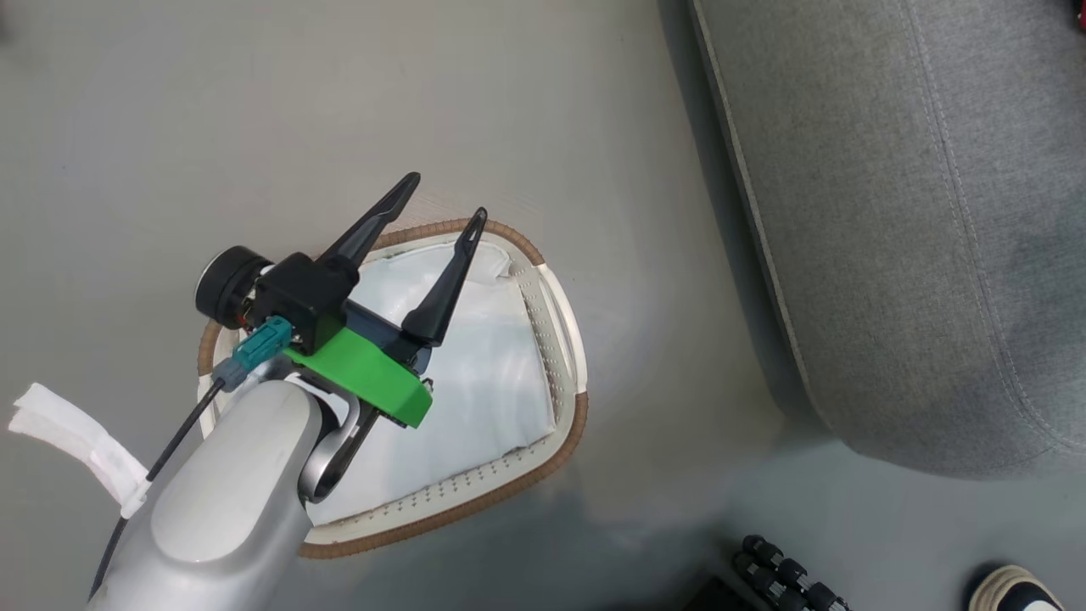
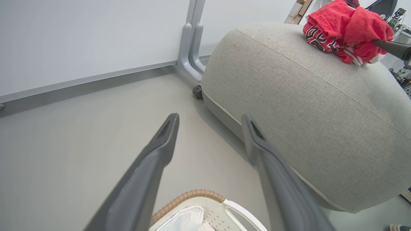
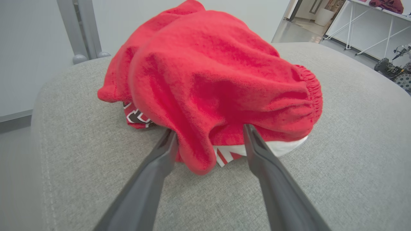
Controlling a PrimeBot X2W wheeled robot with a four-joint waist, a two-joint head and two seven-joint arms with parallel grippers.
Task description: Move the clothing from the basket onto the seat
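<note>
- Head view: the basket [image 1: 579, 399] standing on the floor just beside the seat [image 1: 916, 212], apart from its stitched edge. Inside the basket, a crumpled white sheet [image 1: 488, 382] lying over the bottom.
- Same view: left gripper [image 1: 447, 197] hanging over the half of the basket farther from the seat, fingers spread wide with nothing between them, tips above the brown woven rim.
- Same view: toe of a shoe [image 1: 1014, 590] on the floor near the seat's rounded corner, with a row of black ribbed parts [image 1: 789, 577] just beside it.
- Left wrist view: left gripper's own two fingers parted, empty, pointing at the bare floor beside the seat. Below them, a stretch of basket rim, a slot handle and a corner of the white sheet.
- Same view: the clothing [image 2: 343, 32] bundled in a red heap on top of the seat, well apart from the left gripper and from the basket. Behind the seat, a grey post foot with a small caster [image 2: 196, 92].
- Right wrist view: the clothing lying on the seat's grey cushion, red fabric on top, white trim and lettering showing at its lower edge.
- Same view: right gripper [image 3: 210, 130] with fingers apart, not clamped, tips at the heap's near edge, a hanging fold of red fabric between them.
</note>
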